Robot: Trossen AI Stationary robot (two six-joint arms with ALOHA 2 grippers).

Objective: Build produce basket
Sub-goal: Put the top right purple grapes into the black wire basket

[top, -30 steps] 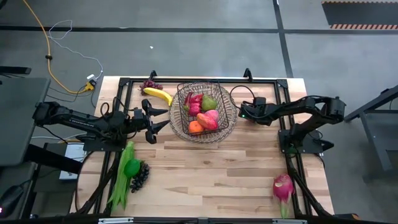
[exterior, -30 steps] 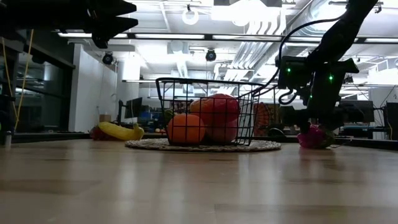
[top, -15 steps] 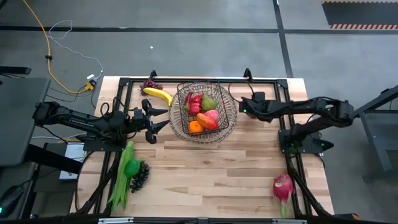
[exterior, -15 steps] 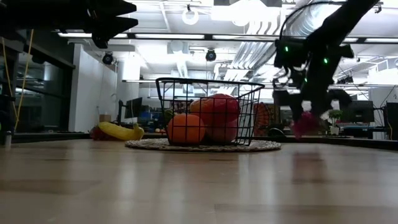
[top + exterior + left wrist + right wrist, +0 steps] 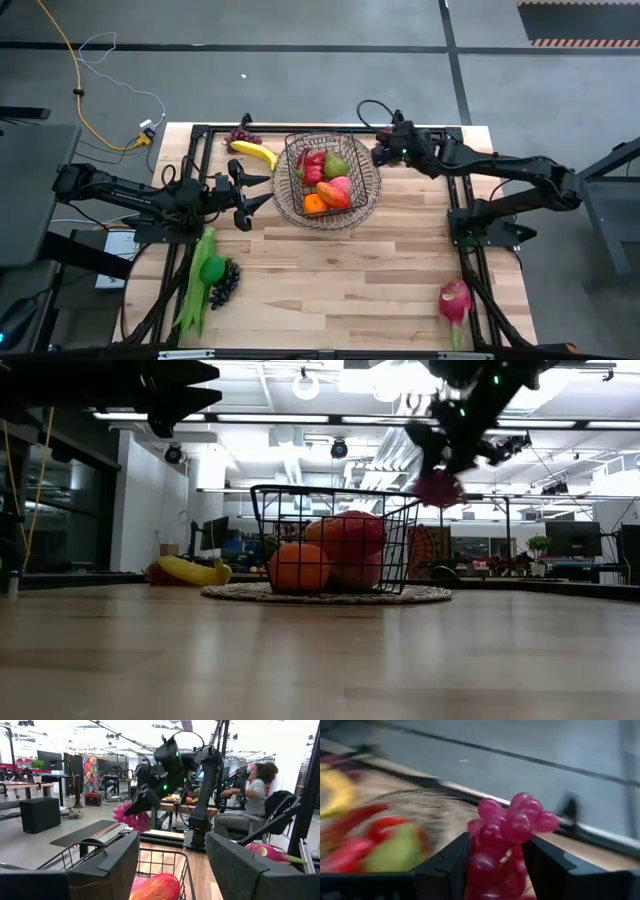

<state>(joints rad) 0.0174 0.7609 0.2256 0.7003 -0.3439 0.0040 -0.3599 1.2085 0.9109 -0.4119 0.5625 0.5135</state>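
The dark wire-mesh basket (image 5: 330,182) stands on a round woven tray (image 5: 372,195) and holds a red pepper, a green pear, an orange and a pink-red fruit. My right gripper (image 5: 378,155) hovers to the right of the basket's far right corner, shut on a pink grape bunch (image 5: 437,488). My left gripper (image 5: 262,192) waits open, raised, left of the basket. On the table lie a banana (image 5: 255,153), purple grapes (image 5: 240,136), green beans with a green pepper (image 5: 200,275), dark grapes (image 5: 225,283) and a dragon fruit (image 5: 455,300). My right gripper pinches the pink grape bunch (image 5: 492,847) between its two fingers (image 5: 451,862). The bunch's grapes (image 5: 522,815) stick out past the fingertips. In the low view the bunch hangs below the gripper, lifted clear above the height of the basket's rim.
Black frame rails (image 5: 455,215) run along the table's left, right and far sides. The near middle of the wooden table (image 5: 340,285) is bare. A person (image 5: 255,795) sits in the room beyond the table.
My right gripper has risen from table height right of the basket and moved toward the far edge and left, to the right of the basket's far right corner. The pink grape bunch has gone up with it, lifted clear of the table.
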